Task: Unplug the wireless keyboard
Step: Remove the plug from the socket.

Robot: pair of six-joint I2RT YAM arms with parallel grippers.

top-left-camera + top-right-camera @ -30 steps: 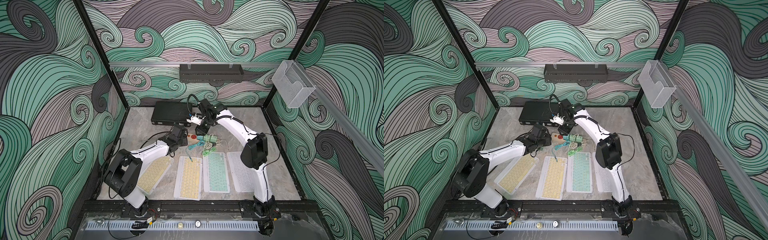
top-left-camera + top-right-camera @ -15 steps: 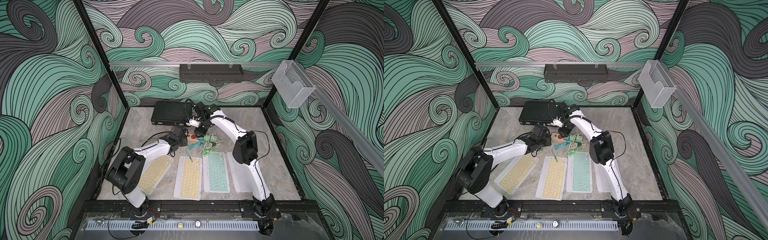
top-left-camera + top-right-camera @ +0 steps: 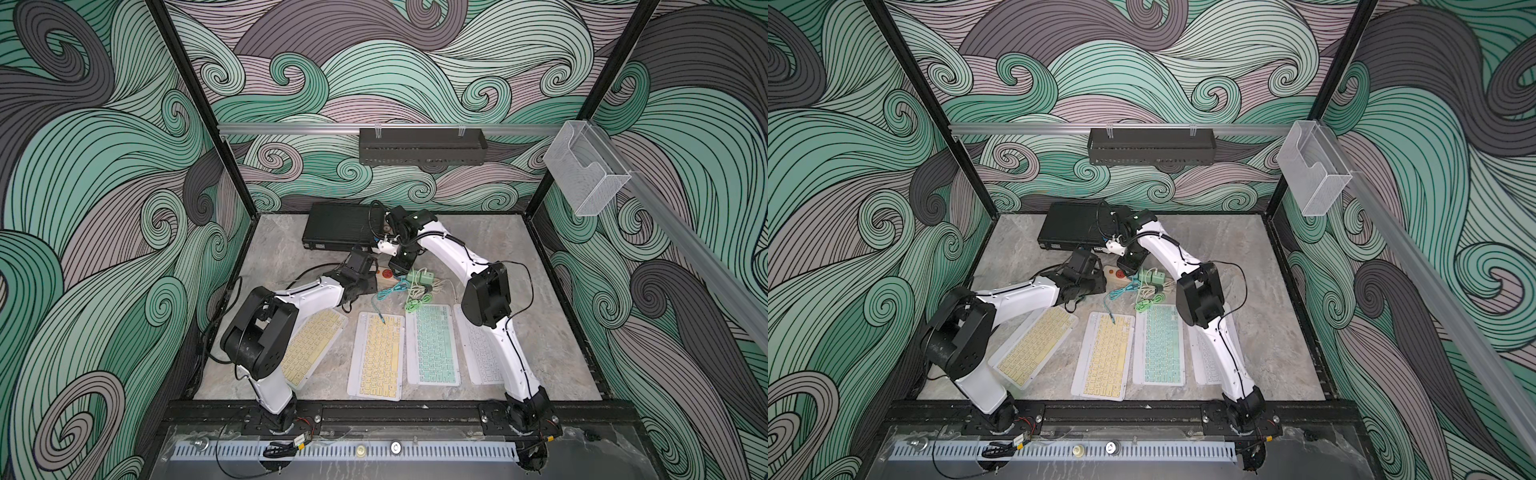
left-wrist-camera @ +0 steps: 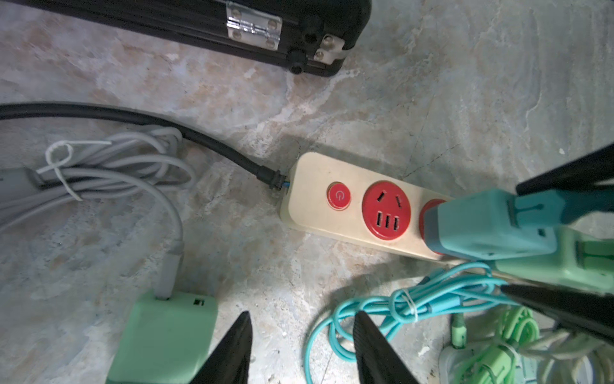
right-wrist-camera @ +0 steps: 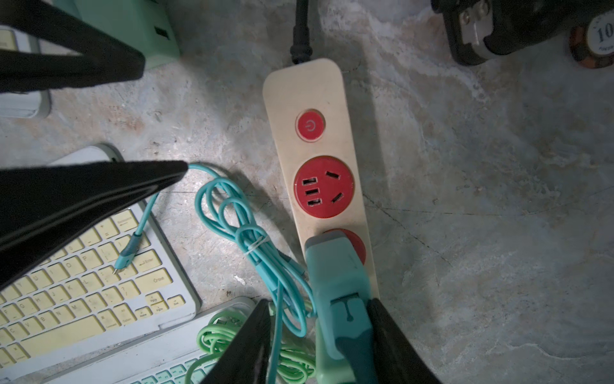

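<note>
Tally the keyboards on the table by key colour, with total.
Yellow-key keyboards: 2
Mint-key keyboard: 1
White-key keyboard, partly hidden: 1
Total: 4

Both top views evenly lit and sharp, wrist views dim, soft shadows, wide-angle bending at edges

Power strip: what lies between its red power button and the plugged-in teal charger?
One empty red socket, between power button and teal charger; shown in the right wrist view.
</note>
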